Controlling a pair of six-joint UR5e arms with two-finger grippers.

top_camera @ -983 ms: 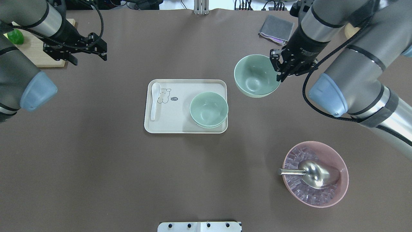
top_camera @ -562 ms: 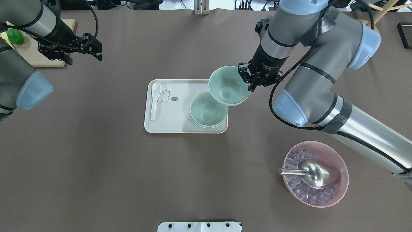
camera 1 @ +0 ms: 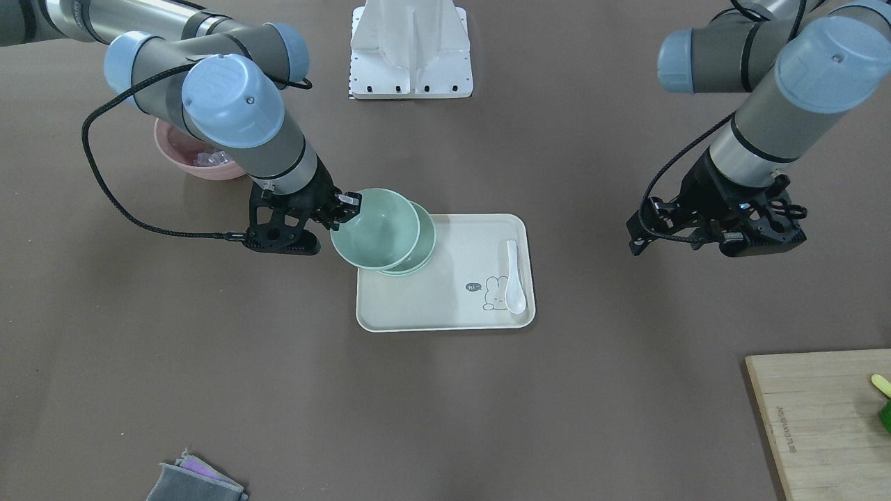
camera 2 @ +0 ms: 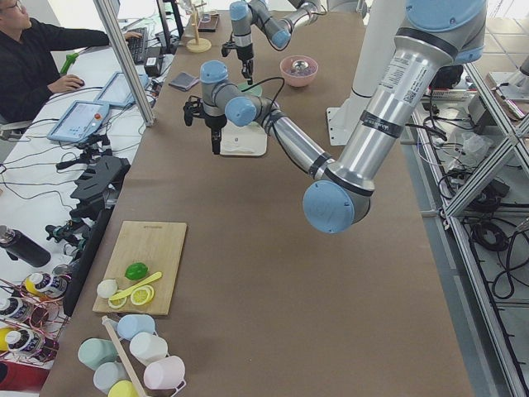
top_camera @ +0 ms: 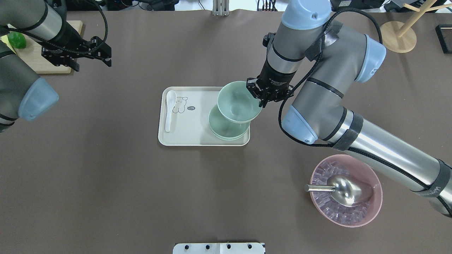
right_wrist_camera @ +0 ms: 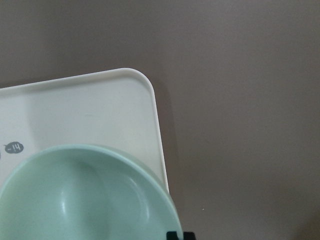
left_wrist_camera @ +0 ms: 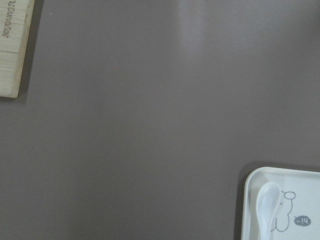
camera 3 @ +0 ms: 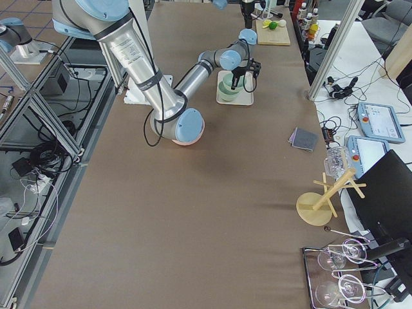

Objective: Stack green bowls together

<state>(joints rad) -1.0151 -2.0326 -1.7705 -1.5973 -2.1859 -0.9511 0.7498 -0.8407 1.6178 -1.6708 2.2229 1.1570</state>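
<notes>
My right gripper (top_camera: 261,96) is shut on the rim of one green bowl (top_camera: 238,102) and holds it in the air, partly over two more green bowls (top_camera: 227,131) nested at the right end of the cream tray (top_camera: 187,137). The held bowl is offset toward the tray's far right corner. In the front view the held bowl (camera 1: 372,229) overlaps the stack (camera 1: 423,243), with the right gripper (camera 1: 342,207) at its rim. The right wrist view shows the held bowl (right_wrist_camera: 85,195) above the tray corner (right_wrist_camera: 125,95). My left gripper (top_camera: 91,64) is open and empty, far left of the tray.
A white spoon (top_camera: 169,110) lies at the tray's left end. A pink bowl (top_camera: 370,211) with ice and a metal scoop sits front right. A wooden board (top_camera: 42,60) with a lime is far left. A grey cloth (camera 1: 198,481) and a wooden stand (top_camera: 399,35) are far right.
My right arm has carried the green bowl leftward from over the table right of the tray to above the nested bowls. My left gripper has drifted slightly left.
</notes>
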